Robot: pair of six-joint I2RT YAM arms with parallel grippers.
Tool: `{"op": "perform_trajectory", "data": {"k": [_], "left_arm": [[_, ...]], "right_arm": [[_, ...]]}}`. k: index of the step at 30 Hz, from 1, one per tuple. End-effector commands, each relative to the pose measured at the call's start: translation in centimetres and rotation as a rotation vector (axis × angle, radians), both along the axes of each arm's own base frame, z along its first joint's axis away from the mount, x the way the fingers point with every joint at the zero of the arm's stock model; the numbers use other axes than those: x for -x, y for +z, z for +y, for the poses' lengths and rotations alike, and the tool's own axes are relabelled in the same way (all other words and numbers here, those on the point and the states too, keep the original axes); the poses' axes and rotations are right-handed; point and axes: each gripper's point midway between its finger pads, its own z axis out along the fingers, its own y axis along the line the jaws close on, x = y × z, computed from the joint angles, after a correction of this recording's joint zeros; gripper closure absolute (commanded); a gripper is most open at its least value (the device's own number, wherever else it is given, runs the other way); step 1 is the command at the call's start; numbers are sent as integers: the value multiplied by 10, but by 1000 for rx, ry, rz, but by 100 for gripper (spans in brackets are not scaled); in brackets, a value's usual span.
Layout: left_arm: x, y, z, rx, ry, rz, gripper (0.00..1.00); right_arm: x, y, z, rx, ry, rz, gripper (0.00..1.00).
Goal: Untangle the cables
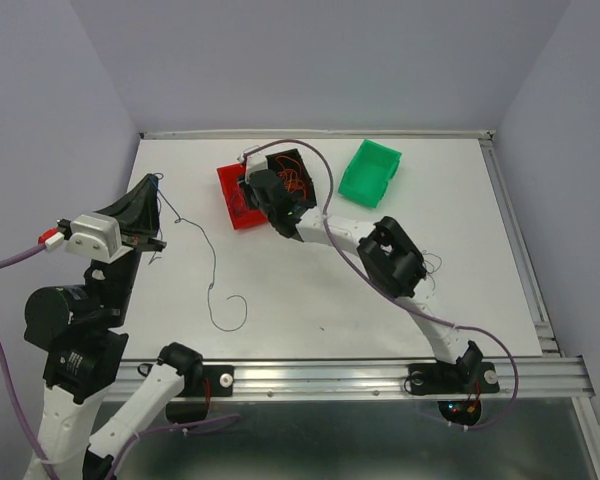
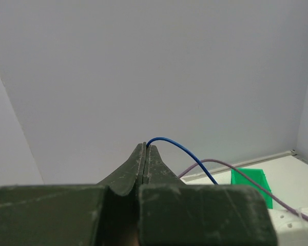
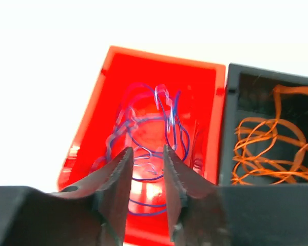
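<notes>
My left gripper (image 2: 145, 146) is lifted off the table at the left (image 1: 152, 182), shut on the tip of a thin blue cable (image 2: 185, 149). That strand (image 1: 213, 270) hangs down from it and trails across the white table to a curl near the front. My right gripper (image 3: 148, 149) hovers over the red bin (image 3: 90, 130), open, with nothing between its fingers. A loose bunch of blue cables (image 3: 169, 120) lies in that bin below the fingertips. Orange cables (image 3: 267, 148) fill the black bin (image 3: 230, 97) beside it.
The red bin (image 1: 228, 183), black bin (image 1: 305, 160) and an empty green bin (image 1: 370, 172) stand at the back of the table. A few thin strands (image 1: 435, 265) lie by the right arm's elbow. A thick lilac arm cable (image 2: 220, 165) arcs across the left wrist view.
</notes>
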Motion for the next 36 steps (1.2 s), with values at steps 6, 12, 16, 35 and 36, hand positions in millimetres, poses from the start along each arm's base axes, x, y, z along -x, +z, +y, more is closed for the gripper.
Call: {"op": "perform_trajectory", "data": {"k": [6, 12, 16, 35, 36], "left_arm": [[-12, 2, -7, -18, 0, -12, 100], [-17, -1, -10, -32, -4, -5, 100], [-19, -2, -12, -38, -8, 1, 100], [-35, -8, -18, -56, -2, 36, 100], [-35, -9, -18, -57, -1, 37, 100]], "right_arm": [[39, 120, -17, -217, 95, -155, 54], [94, 132, -25, -241, 313, -178, 31], [143, 128, -29, -245, 526, -209, 17], [294, 135, -42, -252, 1240, -259, 16], [297, 134, -38, -253, 1248, -255, 16]]}}
